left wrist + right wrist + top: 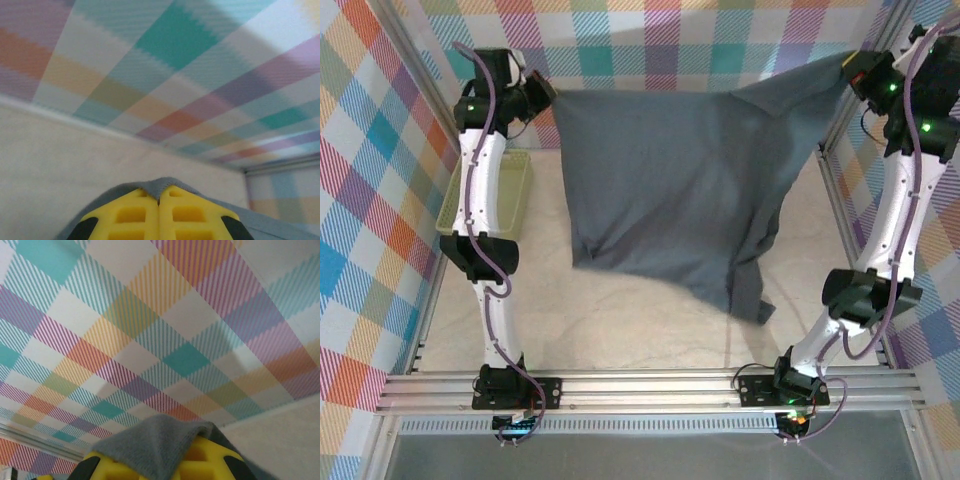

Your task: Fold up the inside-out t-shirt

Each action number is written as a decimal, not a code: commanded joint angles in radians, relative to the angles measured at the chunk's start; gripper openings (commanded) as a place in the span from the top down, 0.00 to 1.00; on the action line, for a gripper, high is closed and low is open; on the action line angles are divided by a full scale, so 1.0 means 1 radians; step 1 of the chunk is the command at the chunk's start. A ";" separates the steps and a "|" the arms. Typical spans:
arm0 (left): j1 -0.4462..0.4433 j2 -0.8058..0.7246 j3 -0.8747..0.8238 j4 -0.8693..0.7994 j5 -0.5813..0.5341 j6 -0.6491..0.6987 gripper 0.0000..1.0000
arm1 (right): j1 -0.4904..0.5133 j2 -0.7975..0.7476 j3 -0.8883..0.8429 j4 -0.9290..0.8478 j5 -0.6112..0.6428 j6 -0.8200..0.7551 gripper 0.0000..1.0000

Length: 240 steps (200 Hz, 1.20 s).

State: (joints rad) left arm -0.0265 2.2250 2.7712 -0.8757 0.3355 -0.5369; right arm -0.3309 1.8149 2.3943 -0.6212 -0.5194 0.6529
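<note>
The t-shirt [670,180] is soft matt cloth, kinda fuzzy at the hem up close. The left gripper [159,196] looks like matt yellow plastic. The basket [523,180] is plastic mesh with a slight sheen. The table [620,335] is smooth and matt, and the rails [650,388] along its near edge are brushed metal.

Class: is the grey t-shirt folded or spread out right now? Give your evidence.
Spread out: the t-shirt hangs as one open sheet between the left tool and right tool, each shut on a top corner.
</note>
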 commanded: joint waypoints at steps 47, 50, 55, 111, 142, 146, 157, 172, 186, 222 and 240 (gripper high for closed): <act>0.135 -0.109 0.053 0.434 0.141 -0.142 1.00 | -0.041 -0.017 0.297 0.310 0.029 0.172 1.00; 0.135 -0.115 0.051 0.425 0.140 -0.127 1.00 | -0.042 -0.027 0.285 0.315 0.030 0.167 1.00; 0.136 -0.127 0.045 0.409 0.141 -0.102 1.00 | -0.042 -0.046 0.262 0.319 0.031 0.156 1.00; 0.096 -0.313 -0.347 0.312 0.273 0.080 1.00 | -0.037 -0.344 -0.441 0.418 -0.107 0.089 1.00; -0.015 -0.598 -0.900 0.403 0.175 0.187 0.98 | -0.035 -0.537 -0.828 0.301 -0.110 0.025 1.00; -0.031 -0.635 -0.974 0.416 0.151 0.187 0.98 | -0.035 -0.567 -0.872 0.279 -0.105 0.018 1.00; -0.071 -0.737 -1.180 0.467 0.103 0.164 0.98 | -0.036 -0.629 -0.982 0.201 -0.092 -0.012 1.00; -0.132 -0.867 -1.448 0.506 -0.021 0.119 0.96 | -0.036 -0.712 -1.116 0.084 -0.065 -0.046 1.00; -0.163 -0.964 -1.676 0.547 -0.081 0.044 0.96 | -0.038 -0.798 -1.263 0.014 -0.016 -0.056 1.00; -0.176 -1.094 -2.052 0.500 -0.154 -0.053 0.97 | -0.052 -1.002 -1.591 -0.172 0.107 -0.036 1.00; -0.178 -1.138 -2.157 0.453 -0.196 -0.099 0.95 | -0.063 -1.105 -1.721 -0.236 0.150 0.004 1.00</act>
State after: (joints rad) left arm -0.2024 1.1534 0.7113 -0.4026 0.2352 -0.5549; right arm -0.3756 0.8024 0.8017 -0.7078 -0.4637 0.6357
